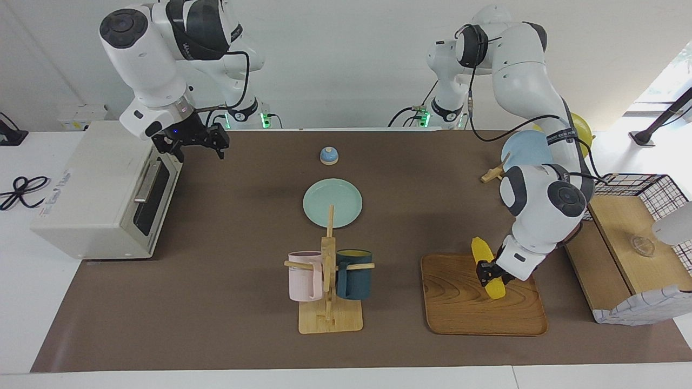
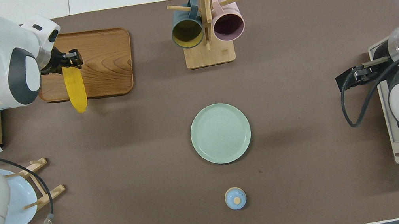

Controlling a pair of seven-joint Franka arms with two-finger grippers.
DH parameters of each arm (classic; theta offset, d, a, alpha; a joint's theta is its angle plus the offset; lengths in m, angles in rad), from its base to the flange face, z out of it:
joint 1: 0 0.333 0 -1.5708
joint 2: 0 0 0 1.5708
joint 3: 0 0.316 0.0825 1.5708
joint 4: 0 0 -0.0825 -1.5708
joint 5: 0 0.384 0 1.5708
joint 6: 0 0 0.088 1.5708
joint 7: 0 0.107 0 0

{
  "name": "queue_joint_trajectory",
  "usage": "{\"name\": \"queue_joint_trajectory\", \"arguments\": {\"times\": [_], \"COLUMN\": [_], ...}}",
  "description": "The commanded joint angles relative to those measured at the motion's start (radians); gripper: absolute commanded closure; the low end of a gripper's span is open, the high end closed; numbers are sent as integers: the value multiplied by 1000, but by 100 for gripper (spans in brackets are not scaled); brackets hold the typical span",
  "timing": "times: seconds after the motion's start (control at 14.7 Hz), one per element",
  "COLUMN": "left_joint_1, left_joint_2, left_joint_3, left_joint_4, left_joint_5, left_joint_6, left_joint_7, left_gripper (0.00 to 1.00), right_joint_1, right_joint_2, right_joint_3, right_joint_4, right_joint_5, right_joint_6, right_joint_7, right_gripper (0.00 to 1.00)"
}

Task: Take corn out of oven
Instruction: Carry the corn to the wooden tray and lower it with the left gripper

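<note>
The yellow corn [image 1: 480, 252] [image 2: 75, 89] hangs tilted over the wooden tray [image 1: 465, 308] [image 2: 103, 63], toward the left arm's end of the table. My left gripper [image 1: 488, 272] [image 2: 69, 63] is shut on its middle. I cannot tell whether its lower tip touches the tray. The off-white oven [image 1: 97, 183] [image 2: 397, 136] stands at the right arm's end with its dark glass door closed. My right gripper [image 1: 194, 145] [image 2: 350, 78] hovers open and empty over the table just beside the oven's top front edge.
A green plate [image 1: 332, 202] [image 2: 220, 132] lies mid-table, with a small blue knob [image 1: 328, 155] nearer to the robots. A wooden mug rack [image 1: 330, 319] carries a pink mug and a dark mug. A plate stand [image 1: 494, 174] and a wire-and-wood basket [image 1: 632, 237] stand beside the tray.
</note>
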Motion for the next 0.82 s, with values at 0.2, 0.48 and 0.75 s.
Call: {"name": "queue_joint_trajectory", "arguments": {"times": [0.2,0.48,0.75], "left_joint_1": [-13,-13,-8], "left_joint_2": [136,160,99], "left_joint_3": [-30,-31,-24], "left_joint_4": [132,165,159], "left_joint_5": [-13,-13,-16], "left_joint_6": [55,47,-29], "left_joint_7": [18,20,20], "left_gripper": [100,100,0], "right_joint_1": [-11,61,69], "right_joint_2": [-4,34,57], "right_joint_3": [-6,-84,-100], "right_joint_4": [11,33,71], "right_joint_5": [20,16,16], "right_joint_6": [-7,-17,-77], "right_joint_7": [1,1,1], "right_gripper": [0,0,0]}}
